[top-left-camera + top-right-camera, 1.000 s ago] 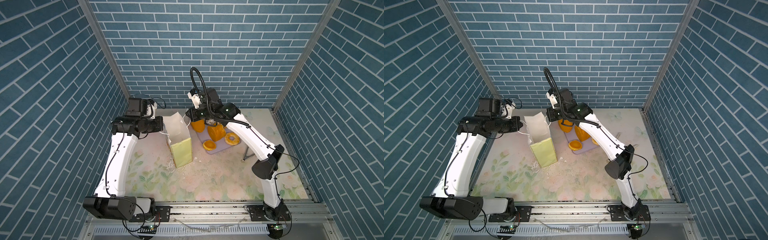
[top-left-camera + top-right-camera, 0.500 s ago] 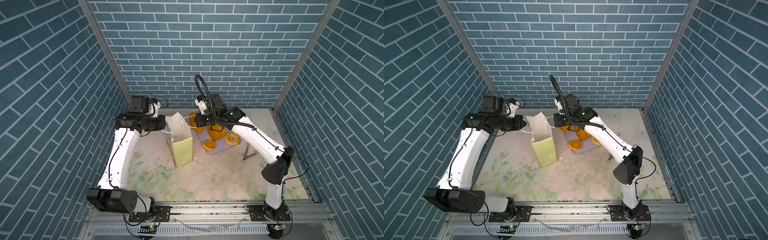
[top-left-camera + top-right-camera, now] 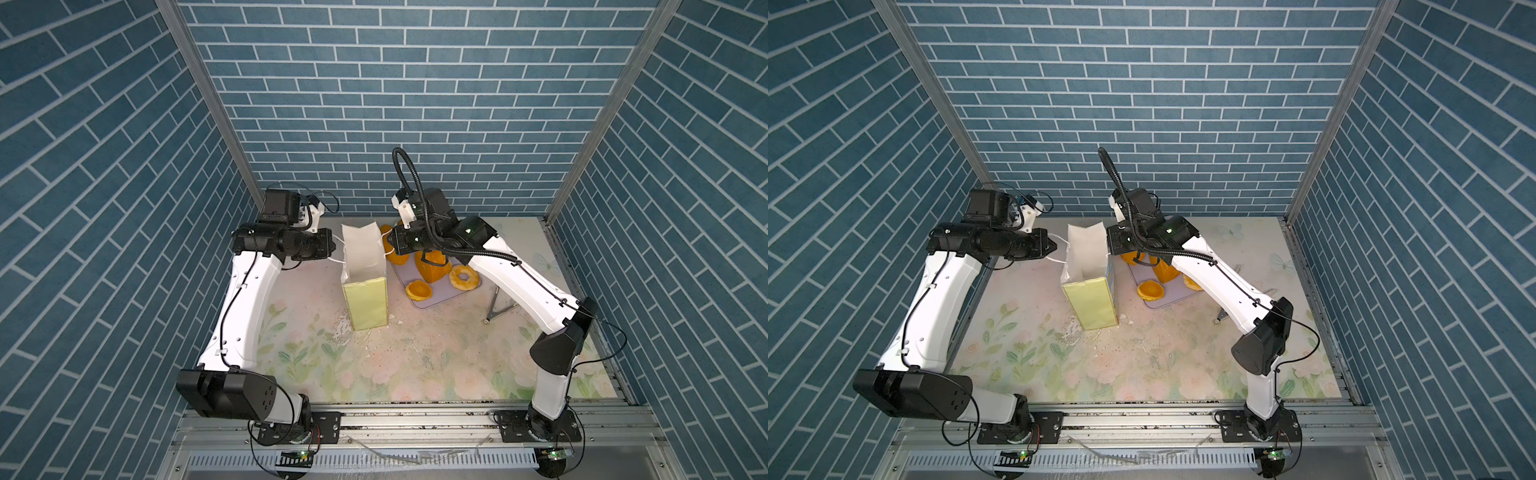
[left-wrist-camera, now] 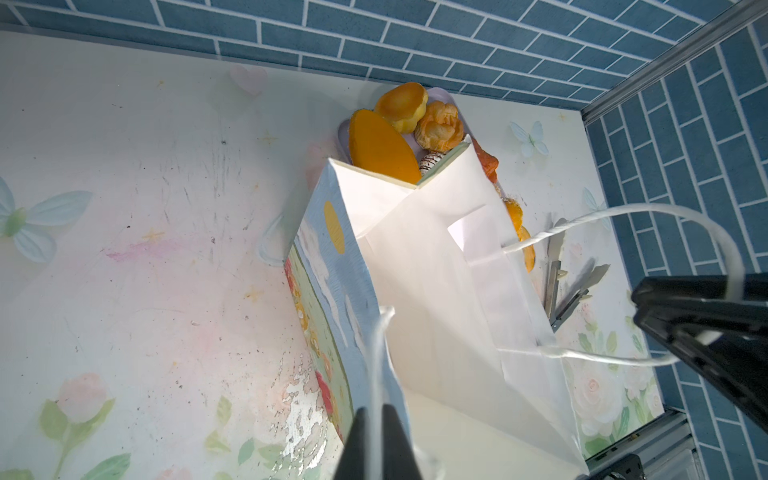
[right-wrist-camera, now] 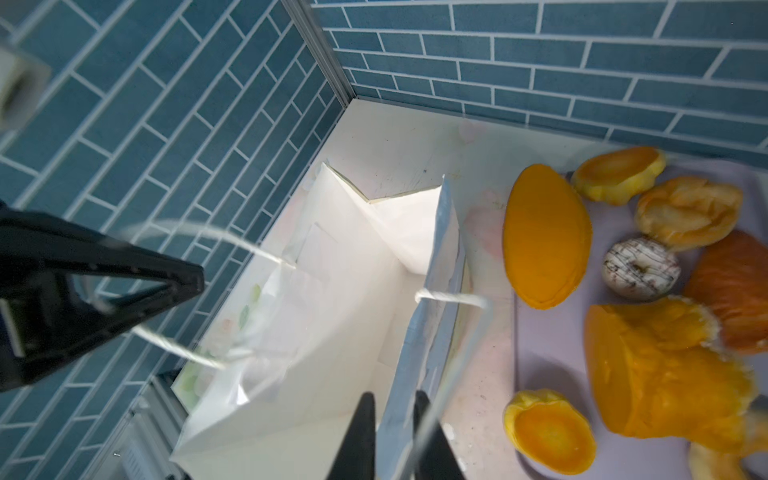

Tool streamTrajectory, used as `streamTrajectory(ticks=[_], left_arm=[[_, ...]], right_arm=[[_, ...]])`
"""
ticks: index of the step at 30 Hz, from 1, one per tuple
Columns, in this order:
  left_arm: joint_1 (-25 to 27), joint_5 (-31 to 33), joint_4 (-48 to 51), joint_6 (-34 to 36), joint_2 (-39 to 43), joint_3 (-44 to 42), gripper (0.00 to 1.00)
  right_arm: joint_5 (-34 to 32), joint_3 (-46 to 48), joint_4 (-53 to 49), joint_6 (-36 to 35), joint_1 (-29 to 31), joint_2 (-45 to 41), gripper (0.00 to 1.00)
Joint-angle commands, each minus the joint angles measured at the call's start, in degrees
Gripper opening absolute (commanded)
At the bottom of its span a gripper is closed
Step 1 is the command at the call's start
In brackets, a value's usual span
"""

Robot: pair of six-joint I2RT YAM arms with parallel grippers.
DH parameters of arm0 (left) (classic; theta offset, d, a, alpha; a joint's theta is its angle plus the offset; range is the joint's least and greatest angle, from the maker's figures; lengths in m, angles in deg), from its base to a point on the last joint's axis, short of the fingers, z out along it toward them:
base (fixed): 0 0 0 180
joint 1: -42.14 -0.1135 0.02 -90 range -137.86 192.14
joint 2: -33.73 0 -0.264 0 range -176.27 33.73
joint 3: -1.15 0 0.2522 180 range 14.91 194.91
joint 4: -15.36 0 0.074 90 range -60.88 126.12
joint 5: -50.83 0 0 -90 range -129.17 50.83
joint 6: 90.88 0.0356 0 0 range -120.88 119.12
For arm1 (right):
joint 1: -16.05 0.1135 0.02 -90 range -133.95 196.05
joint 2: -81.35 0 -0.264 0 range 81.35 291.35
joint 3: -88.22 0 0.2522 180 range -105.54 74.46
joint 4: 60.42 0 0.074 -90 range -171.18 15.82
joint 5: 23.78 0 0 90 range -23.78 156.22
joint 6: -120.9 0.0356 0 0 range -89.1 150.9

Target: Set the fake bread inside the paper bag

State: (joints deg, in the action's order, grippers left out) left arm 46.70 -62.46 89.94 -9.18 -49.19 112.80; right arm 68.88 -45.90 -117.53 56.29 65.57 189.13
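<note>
**Bag stands open between our two tools, bread on the tray**

The paper bag [image 3: 365, 291] [image 3: 1090, 303] stands upright on the flowered counter [image 3: 415, 361] with its mouth open and its pale yellow-green narrow side toward the camera in both top views. We have one tool at each side of its rim.

Our left tool [image 3: 333, 245] [image 4: 376, 409] sits just beside the bag's left wall. In the left wrist view its jaws are narrow, with one white cord handle [image 4: 380, 345] running through the gap. We cannot tell whether the cord is pinched or lies loose there.

Our right tool [image 3: 388, 244] [image 5: 393, 395] is at the opposite wall. In the right wrist view its jaws stand a little apart and the edge of the bag's wall shows in the gap. The second cord handle [image 5: 453, 299] passes just beside one finger, blurred.

The fake bread [image 5: 544, 245] lies outside the bag, on the lavender tray [image 3: 440, 297] just beside it on the right. We can see:
- a long oval loaf
- a thick cylinder loaf [image 5: 665, 365]
- a small white doughnut with dark stripes
- small buns [image 5: 548, 432]
- a ring doughnut [image 3: 464, 277]

The metal tongs [image 3: 496, 309] lie on the counter near the tray, on its far side from the bag.
</note>
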Motion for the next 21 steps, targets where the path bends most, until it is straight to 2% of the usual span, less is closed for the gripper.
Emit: streamTrajectory(ticks=[1, 2, 5, 9, 13, 15, 21], left_arm=[[0.3, 0.6, 1.3, 0.6, 0.3, 2.5, 0.44], [0.3, 1.0, 1.5, 0.6, 0.5, 3.0, 0.52], [0.3, 3.3, 1.7, 0.3, 1.7, 3.9, 0.63], [0.3, 5.6, 1.2, -0.1, 3.6, 3.7, 0.7], [0.2, 8.6, -0.1, -1.1, 5.5, 2.2, 0.77], [0.2, 9.9, -1.2, -1.6, 6.9, 1.3, 0.8], [-1.5, 13.4, -2.6, -3.7, 10.1, 0.9, 0.84]], right_arm=[[-4.2, -0.6, -1.1, -0.3, 0.2, -1.3, 0.52], [-6.1, -0.8, -1.6, -0.8, 0.2, -1.7, 0.63], [-10.6, -1.1, -3.1, -2.1, 0.0, -3.1, 0.98], [-15.2, -0.7, -5.8, -1.3, -1.3, -5.5, 0.99], [-20.8, 0.7, -11.6, 3.3, -3.8, -9.1, 0.99], [-24.2, 3.9, -13.3, 5.3, -5.5, -12.3, 0.99], [-27.3, 18.5, -15.3, 11.3, -14.7, -23.4, 0.99]])
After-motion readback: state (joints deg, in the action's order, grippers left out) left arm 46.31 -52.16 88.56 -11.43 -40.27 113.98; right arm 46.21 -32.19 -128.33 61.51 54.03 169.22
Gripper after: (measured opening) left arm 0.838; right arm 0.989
